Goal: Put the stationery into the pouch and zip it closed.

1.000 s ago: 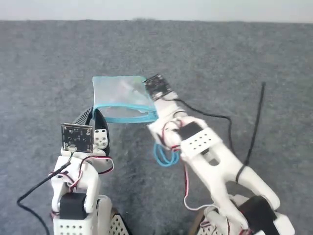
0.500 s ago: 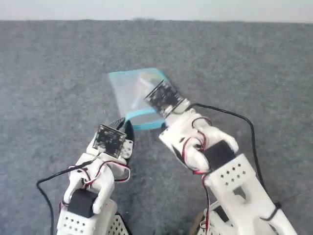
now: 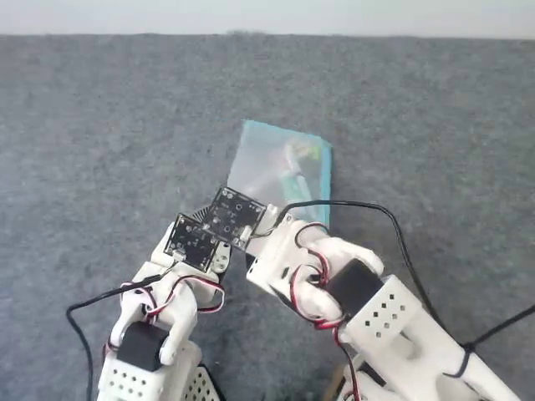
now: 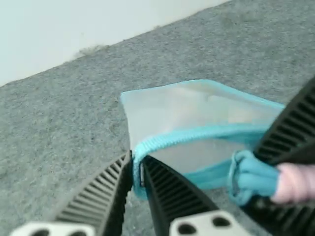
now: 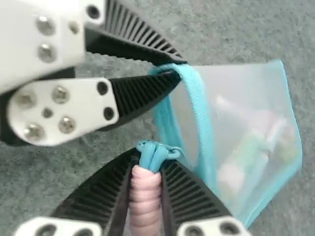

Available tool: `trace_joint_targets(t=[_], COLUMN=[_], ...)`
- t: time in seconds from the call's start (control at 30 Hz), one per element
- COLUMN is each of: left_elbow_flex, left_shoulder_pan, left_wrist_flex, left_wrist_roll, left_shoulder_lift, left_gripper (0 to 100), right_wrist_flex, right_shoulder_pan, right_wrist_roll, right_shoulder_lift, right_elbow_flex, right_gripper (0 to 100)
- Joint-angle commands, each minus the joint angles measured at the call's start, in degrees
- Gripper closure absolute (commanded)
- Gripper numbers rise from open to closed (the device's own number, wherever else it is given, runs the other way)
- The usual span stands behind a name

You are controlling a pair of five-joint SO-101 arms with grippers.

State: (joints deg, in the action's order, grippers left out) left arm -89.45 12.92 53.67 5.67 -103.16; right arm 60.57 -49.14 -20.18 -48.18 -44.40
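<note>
"Checking grips first — what holds what?"

"The left gripper (image 4: 136,164) has its jaws pinched together on the pouch (image 4: 197,110), at one corner of its zip edge. The right gripper (image 5: 147,160) is clamped on the zip pull (image 5: 144,196), a pink bead on a teal cord loop, just beside that same corner."

"Which way does the pouch lie from them?"

"Beyond both grippers, away from the arm bases, over the grey table (image 3: 100,125). The zip (image 5: 199,113) is the long axis here — it runs from the left gripper's corner off toward the pouch's far corner. The pull sits at the near end of that line, in the right gripper. The left gripper only anchors the fabric."

"Any travel left?"

"Yes, I judge. The teal teeth stand apart along the stretch I can see. The last bit at the left jaws is hidden, so I cannot tell there. Any remaining pull would go along the zip line, toward the held corner."

"And the pouch itself?"

"Translucent, soft, teal-edged. The stationery (image 5: 246,147) is inside, in the pouch's far part: pale green and pink shapes, blurred through the plastic."
</note>
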Motion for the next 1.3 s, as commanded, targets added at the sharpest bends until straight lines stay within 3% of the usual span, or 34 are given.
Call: trace_joint_targets(t=[0.0,0.1,0.2,0.3,0.63,0.7,0.93,1.13,1.27], left_elbow_flex=[0.3,0.3,0.3,0.5,0.8,1.6,2.2,2.2,2.2], left_shoulder_pan=[1.6,1.2,1.1,1.1,1.1,0.6,-3.1,-3.1,-3.1], left_wrist_flex=[0.4,0.4,0.2,0.1,0.1,0.3,0.4,0.1,0.1], left_wrist_roll=[0.4,0.4,0.3,0.2,0.2,0.2,0.2,0.3,0.3], left_shoulder_lift=[-0.6,-0.6,-0.6,-0.6,-0.7,-0.7,-0.7,-0.7,-0.7], left_gripper=[99,99,99,99,99,99,99,99,99], right_wrist_flex=[-2.2,0.2,4.5,8.0,22.2,21.5,4.1,0.7,-0.5], right_shoulder_pan=[-2.2,-0.4,3.5,6.0,5.5,5.5,13.1,13.1,13.1], right_wrist_roll=[1.8,3.8,3.8,0.4,-3.1,-4.0,-8.3,-8.7,-10.5], right_shoulder_lift=[-2.9,-3.0,-3.1,-4.7,-21.8,-21.8,-16.5,-9.8,-5.9], right_elbow_flex=[4.7,4.7,4.7,4.7,6.0,1.8,-11.7,-12.0,-12.5], right_gripper=[98.7,95.7,85.7,77.9,76.1,76.1,74.3,62.9,62.5])
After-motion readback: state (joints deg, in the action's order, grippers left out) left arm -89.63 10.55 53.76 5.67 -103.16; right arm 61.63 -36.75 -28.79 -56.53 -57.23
